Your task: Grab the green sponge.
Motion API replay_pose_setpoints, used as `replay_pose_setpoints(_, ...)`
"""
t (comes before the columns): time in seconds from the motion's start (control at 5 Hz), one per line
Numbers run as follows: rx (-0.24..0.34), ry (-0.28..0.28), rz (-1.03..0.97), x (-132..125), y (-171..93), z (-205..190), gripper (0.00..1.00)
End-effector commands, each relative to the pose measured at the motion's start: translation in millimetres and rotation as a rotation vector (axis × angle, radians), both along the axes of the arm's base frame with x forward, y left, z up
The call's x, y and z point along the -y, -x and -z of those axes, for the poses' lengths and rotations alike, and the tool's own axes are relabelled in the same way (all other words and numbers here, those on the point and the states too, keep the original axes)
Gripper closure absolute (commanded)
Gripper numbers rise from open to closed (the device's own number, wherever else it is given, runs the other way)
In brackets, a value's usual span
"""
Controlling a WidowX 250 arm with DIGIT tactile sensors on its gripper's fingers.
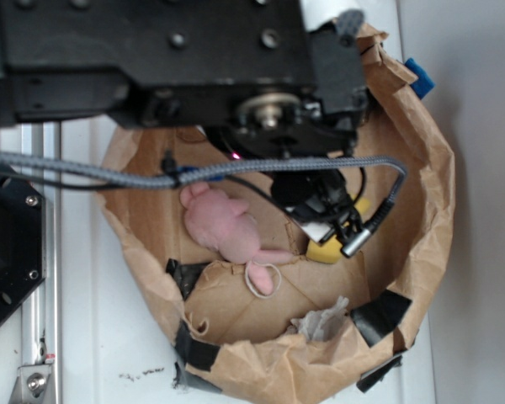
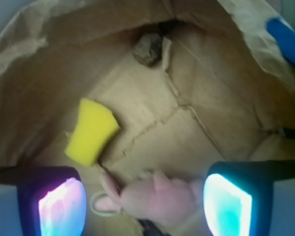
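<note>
Two gripper pads (image 2: 61, 206) are seen glowing at the bottom corners of the wrist view, spread wide apart with nothing clamped, so the gripper (image 2: 145, 204) is plainly open. The green sponge (image 2: 92, 130) (really a bright yellow foam block, roughly trapezoid, with soft rounded edges) is found lying flat on the bag floor, ahead of the left pad and slightly inward of it, not touched by either pad. Between the pads, close to the camera, a pink plush toy (image 2: 160, 199) is seen, fuzzy and rounded, with a looped ear or tail toward the left pad. Farther ahead of the fingers, near the far wall, a small crumpled grey-brown scrap (image 2: 148, 48) is sitting.

Everything is held inside a crinkled brown paper bag (image 1: 421, 210), creased and folded along the floor, patched with black tape at the rim. In the exterior view the sponge (image 1: 328, 251) is mostly hidden under the gripper (image 1: 332, 220), just beside the plush (image 1: 223, 223).
</note>
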State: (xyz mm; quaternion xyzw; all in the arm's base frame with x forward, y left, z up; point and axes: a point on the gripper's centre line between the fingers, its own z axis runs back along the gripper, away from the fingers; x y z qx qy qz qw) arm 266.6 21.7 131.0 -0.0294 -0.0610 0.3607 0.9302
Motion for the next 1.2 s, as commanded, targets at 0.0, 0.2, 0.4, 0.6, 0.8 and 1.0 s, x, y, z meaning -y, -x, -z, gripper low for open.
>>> replay_pose_setpoints(0.0, 0.141, -0.019, -0.079, 0.3, -19.2, 4.7, 0.00)
replay_pose_setpoints(0.2, 0.136, -0.023, -0.103, -0.2, -24.2, 14.7, 0.00)
replay_pose_setpoints(0.4, 0.148, -0.019, -0.114, 3.9, -26.2, 19.0, 0.00)
replay_pose_setpoints(0.6, 0.183, -0.007, -0.097, 12.1, -26.1, 23.8, 0.00)
replay_pose_setpoints(0.8, 0.191, 0.019, -0.063, 18.2, -28.4, 31.2, 0.00)
replay_pose_setpoints(1.0, 0.191, 0.019, -0.063, 18.2, -28.4, 31.2, 0.00)
